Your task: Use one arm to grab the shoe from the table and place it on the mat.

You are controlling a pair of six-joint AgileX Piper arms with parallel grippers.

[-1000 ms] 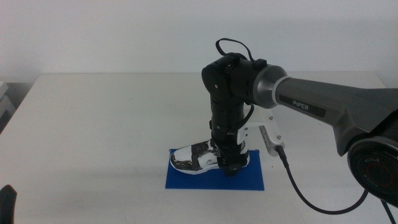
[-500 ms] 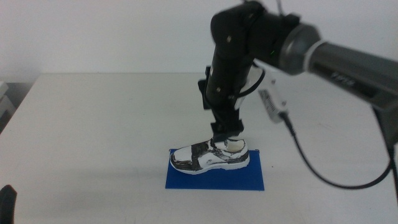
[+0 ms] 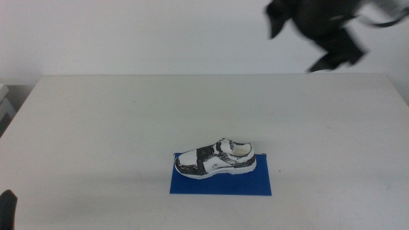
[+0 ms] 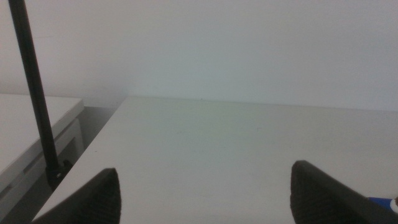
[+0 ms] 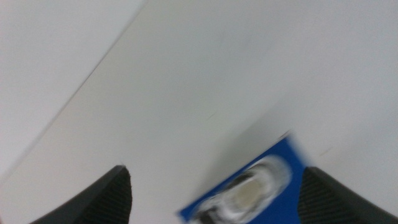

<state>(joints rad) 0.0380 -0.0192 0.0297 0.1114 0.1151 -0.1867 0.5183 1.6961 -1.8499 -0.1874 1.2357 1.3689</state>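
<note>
A small white shoe [image 3: 217, 159] with dark side panels sits upright on the blue mat [image 3: 221, 183], near the front of the white table [image 3: 96, 128]. The right gripper [image 3: 319, 29], blurred, hangs high at far right, jaws spread and empty. The left gripper [image 4: 205, 186] waits near left, jaws spread.

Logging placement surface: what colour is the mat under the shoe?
Solid dark blue mat, clearest in the middle view.
</note>
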